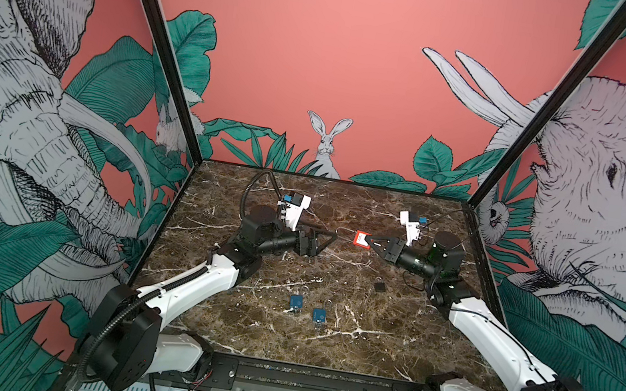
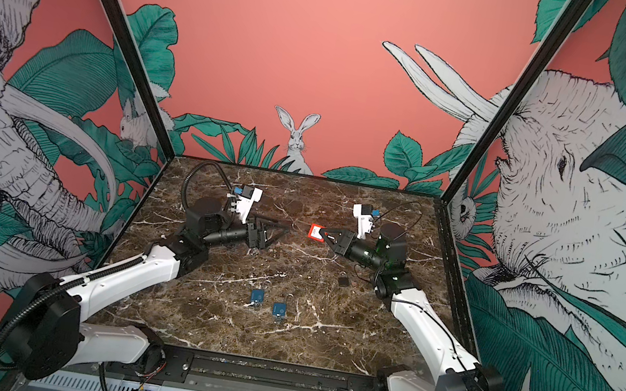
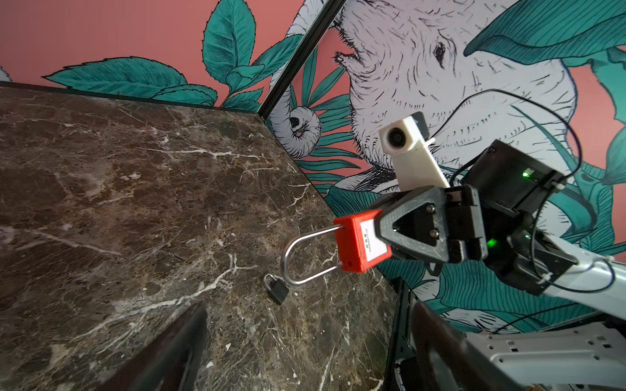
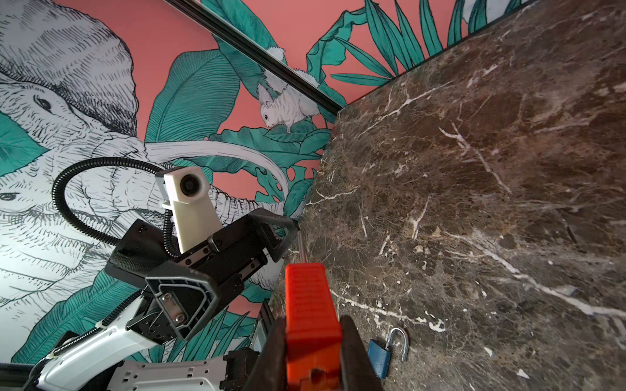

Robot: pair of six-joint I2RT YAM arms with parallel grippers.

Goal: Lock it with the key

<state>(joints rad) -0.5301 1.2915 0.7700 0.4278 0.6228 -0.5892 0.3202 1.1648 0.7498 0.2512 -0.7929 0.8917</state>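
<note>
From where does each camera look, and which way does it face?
Top views: high in front, looking down and back; both arms, left gripper, right gripper show.
Left wrist: on the left arm, facing the red padlock in the right gripper; own fingers show, open.
Right wrist: on the right arm, facing the open left gripper; own fingers clamp the red padlock.
Shared: all show the red padlock and marble table.

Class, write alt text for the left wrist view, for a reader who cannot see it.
The right tool grips a red padlock by its body, its silver shackle pointing away over a brown marble table. A small black padlock lies on it.
</note>
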